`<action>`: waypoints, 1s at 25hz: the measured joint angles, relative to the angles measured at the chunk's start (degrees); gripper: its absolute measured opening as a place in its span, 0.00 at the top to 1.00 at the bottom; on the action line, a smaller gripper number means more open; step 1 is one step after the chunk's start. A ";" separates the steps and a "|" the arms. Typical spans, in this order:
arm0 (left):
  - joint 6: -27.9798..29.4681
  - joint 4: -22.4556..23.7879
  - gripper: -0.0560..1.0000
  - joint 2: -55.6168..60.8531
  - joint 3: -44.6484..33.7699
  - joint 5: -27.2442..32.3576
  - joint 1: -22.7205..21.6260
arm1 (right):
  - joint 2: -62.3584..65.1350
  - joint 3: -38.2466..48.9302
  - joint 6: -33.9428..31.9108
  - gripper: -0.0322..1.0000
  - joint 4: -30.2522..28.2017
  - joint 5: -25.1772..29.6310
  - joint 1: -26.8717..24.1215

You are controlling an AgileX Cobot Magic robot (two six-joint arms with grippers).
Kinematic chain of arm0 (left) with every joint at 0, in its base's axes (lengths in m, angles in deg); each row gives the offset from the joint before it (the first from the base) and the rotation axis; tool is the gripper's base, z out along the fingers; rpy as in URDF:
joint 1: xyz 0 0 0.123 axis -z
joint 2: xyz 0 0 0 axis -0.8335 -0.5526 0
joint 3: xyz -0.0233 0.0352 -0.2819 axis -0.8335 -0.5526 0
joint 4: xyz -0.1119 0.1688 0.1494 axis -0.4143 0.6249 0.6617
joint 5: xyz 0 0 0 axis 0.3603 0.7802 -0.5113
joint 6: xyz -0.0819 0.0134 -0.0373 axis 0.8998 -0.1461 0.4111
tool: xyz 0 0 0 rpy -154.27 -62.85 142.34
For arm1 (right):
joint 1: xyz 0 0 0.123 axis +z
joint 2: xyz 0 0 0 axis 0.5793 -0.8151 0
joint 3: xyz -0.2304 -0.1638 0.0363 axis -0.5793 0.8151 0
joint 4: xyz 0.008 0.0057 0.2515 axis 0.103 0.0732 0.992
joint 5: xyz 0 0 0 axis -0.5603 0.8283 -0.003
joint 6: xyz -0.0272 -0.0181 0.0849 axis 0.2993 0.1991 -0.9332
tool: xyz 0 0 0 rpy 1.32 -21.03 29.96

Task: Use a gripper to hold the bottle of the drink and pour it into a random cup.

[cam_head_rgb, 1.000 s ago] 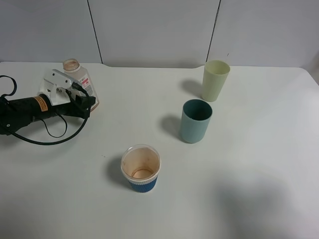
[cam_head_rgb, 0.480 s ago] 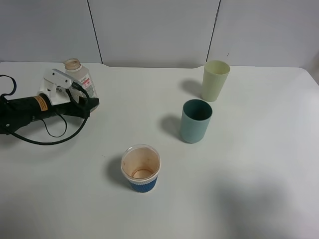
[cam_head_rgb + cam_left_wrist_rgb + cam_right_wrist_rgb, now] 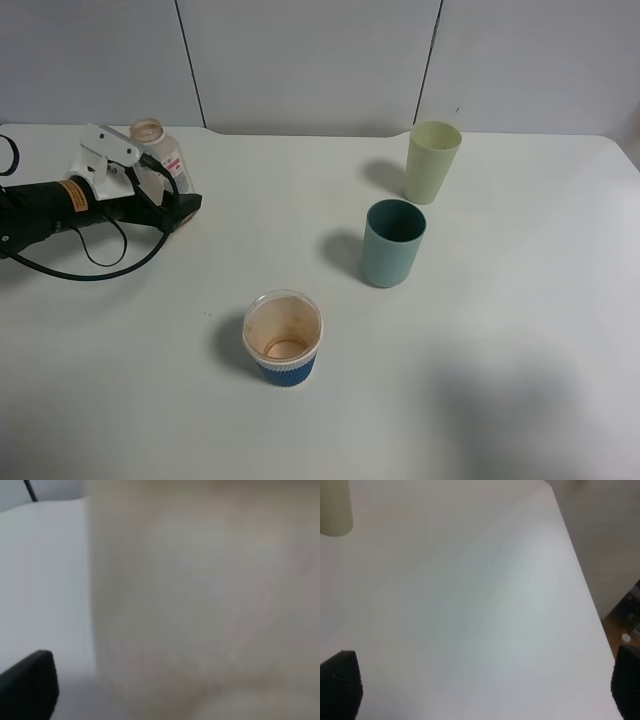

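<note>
A: While the left gripper [image 3: 165, 195] sits at the far left of the counter [image 3: 480, 380], where is the bottle [image 3: 160, 160]?

B: Upright near the back-left edge, cap off, red-and-white label showing. The fingers stand around its lower body. In the left wrist view a pale blurred surface fills most of the picture, with one dark finger [image 3: 27, 685] at the edge.

A: Finger state, left?

B: Spread wide to either side of the bottle; contact cannot be confirmed.

A: Right gripper [image 3: 480, 690]?

B: Fingers wide apart, one dark tip at each lower corner of its wrist view, bare counter between them, nothing held.

A: The cup [image 3: 392, 242]?

B: Teal, upright, right of centre, well apart from the bottle. The pale yellow-green tumbler [image 3: 432, 161] stands just behind it. The blue ribbed paper cup [image 3: 283, 338] stands nearer the front, stained brown inside.
</note>
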 joint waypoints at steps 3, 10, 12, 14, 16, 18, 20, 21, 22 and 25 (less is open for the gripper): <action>4.46 2.00 0.02 1.85 -0.05 1.23 0.00 | 0.00 0.00 0.00 0.01 0.00 0.00 0.00; 8.70 4.28 0.02 9.50 -2.90 5.35 0.00 | 0.00 0.00 0.00 0.01 0.00 0.00 0.00; 8.70 4.31 0.02 12.33 -4.83 6.36 0.00 | 0.00 0.00 0.00 0.01 0.00 0.00 0.00; 8.70 4.31 0.02 15.48 -6.60 7.75 0.06 | 0.00 0.00 0.00 0.01 0.00 0.00 0.00; 8.75 4.22 0.02 19.13 -8.64 9.10 0.05 | 0.00 0.00 0.00 0.01 0.00 0.00 0.00; 8.97 3.62 0.02 22.80 -10.50 10.21 0.05 | 0.00 0.00 0.00 0.01 0.00 0.00 0.00; 9.15 2.13 0.02 27.20 -12.24 12.58 0.05 | 0.00 0.00 0.00 0.01 0.00 0.00 0.00; 9.15 1.02 0.02 29.03 -12.77 13.92 0.05 | 0.00 0.00 0.00 0.01 0.00 0.00 0.00; 9.15 0.10 0.02 31.29 -13.13 15.94 0.05 | 0.00 0.00 0.00 0.01 0.00 0.00 0.00; 9.17 -3.43 0.02 37.77 -13.43 23.04 0.05 | 0.00 0.00 0.00 0.01 0.00 0.00 0.00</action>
